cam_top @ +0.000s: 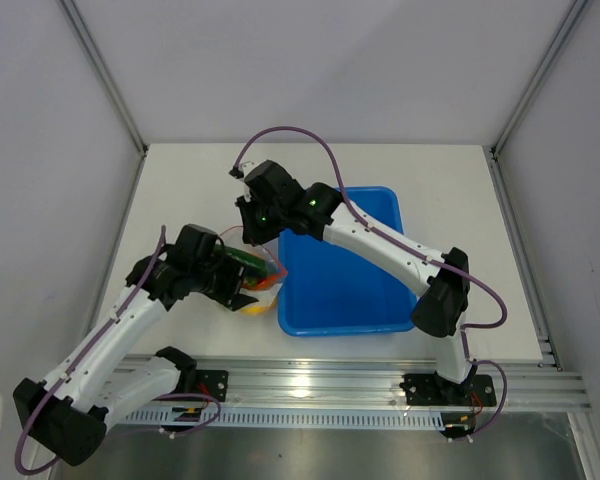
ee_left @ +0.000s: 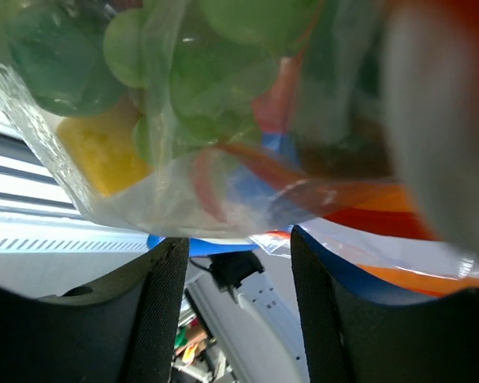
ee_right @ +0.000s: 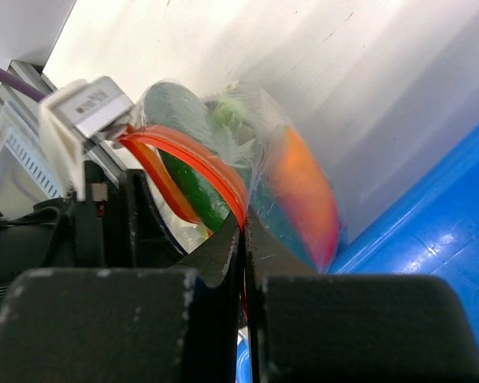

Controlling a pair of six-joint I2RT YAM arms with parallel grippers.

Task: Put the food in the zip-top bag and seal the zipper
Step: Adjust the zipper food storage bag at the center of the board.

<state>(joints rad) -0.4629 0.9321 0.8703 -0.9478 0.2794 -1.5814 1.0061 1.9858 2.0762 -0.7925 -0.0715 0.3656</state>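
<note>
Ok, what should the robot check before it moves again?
1. Toys in the zip-top bag: ok; green grapes and long green vegetable show through.
2. The right end effector shut on the zipper: ok.
3. Zipper closed all along: not ok; its strips gape apart.
4. The left end effector holding the bag: cannot tell; its fingers stand apart, with the bag at their tips.
</note>
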